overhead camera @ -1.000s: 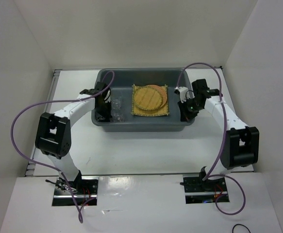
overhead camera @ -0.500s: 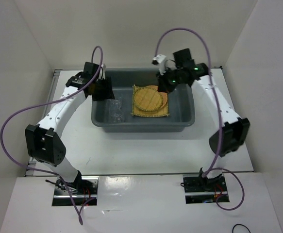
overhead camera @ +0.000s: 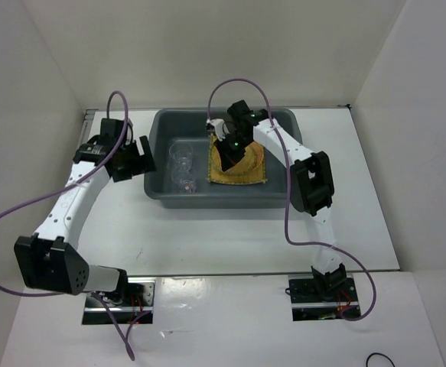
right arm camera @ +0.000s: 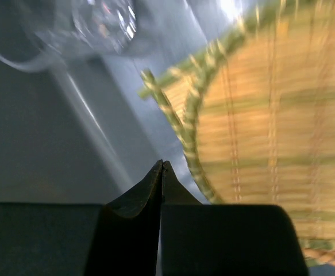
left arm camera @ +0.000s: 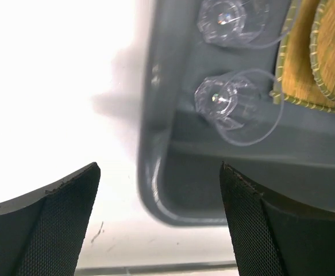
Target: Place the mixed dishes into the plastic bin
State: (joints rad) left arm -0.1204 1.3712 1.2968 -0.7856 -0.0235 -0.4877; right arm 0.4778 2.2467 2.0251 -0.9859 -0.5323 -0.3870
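Observation:
The plastic bin (overhead camera: pixel 223 200) is a dark grey tub at the table's middle. In its left part lie two clear glass cups (left arm camera: pixel 227 20) (left arm camera: pixel 224 100). A square yellow woven mat (overhead camera: pixel 245 176) lies near its middle, with a round woven disc (right arm camera: pixel 270 132) on top. My left gripper (overhead camera: pixel 136 159) hangs open and empty outside the bin's left wall, its fingers (left arm camera: pixel 58 224) wide apart over the bin's corner rim (left arm camera: pixel 150 172). My right gripper (right arm camera: pixel 162 167) is shut and empty, low over the mat's left edge (right arm camera: pixel 173 109), beside the disc.
White enclosure walls (overhead camera: pixel 39 92) close in the table on the left, back and right. Purple cables (overhead camera: pixel 238 82) loop above both arms. Bare white table (overhead camera: pixel 123 222) lies left of and in front of the bin.
My left gripper opened and drew back leftward out of the bin, leaving the cups inside. My right arm swung from the bin's right end to over the mat, still shut.

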